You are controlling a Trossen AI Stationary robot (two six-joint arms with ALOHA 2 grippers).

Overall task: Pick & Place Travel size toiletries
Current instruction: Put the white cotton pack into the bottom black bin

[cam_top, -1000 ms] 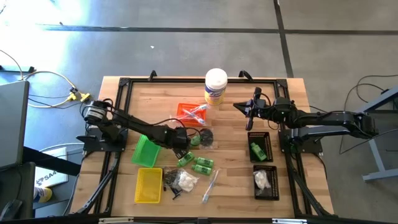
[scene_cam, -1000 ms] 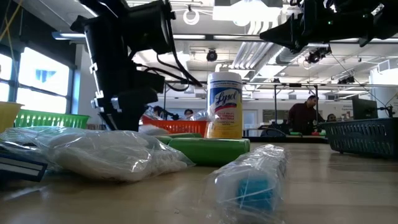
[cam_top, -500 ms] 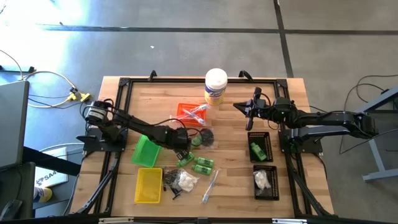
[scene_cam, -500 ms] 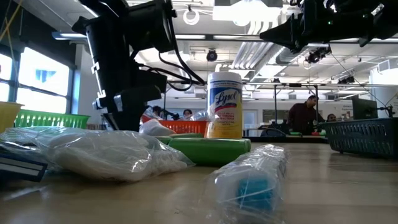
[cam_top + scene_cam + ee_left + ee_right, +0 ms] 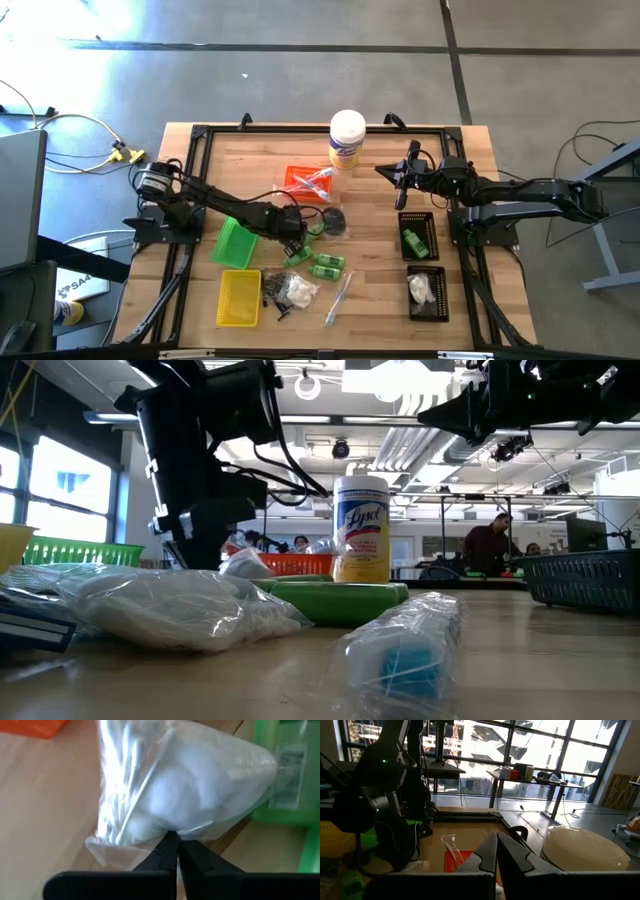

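A clear bag of white fluffy bits (image 5: 175,785) lies at the table's middle, with my left gripper (image 5: 172,842) shut on it; in the high view that gripper (image 5: 303,230) stands between the green tray (image 5: 235,243) and a green bottle (image 5: 316,227). Two more green bottles (image 5: 315,263), another bag of white bits (image 5: 298,290), small black pieces (image 5: 272,291) and a clear-wrapped stick (image 5: 338,298) lie nearer the front edge. My right gripper (image 5: 380,169) hangs level above the table's far right, shut on nothing. My left gripper pinches the clear bag's plastic at its edge (image 5: 167,827) between the two fingertips, just below the white bits. The fingers slant down from above, from the table's left. The rest of the bag lies on the table next to a green bottle (image 5: 285,775).
A white canister (image 5: 347,138) stands at the far middle, with an orange tray (image 5: 300,180) in front of it. A yellow tray (image 5: 240,297) sits front left. Two black trays (image 5: 428,228) (image 5: 438,280) at the right hold a green bottle and white bits.
My left gripper has shut on the clear bag without leaving its place. The bag has bunched up a little at the fingers and shows taller in the low view.
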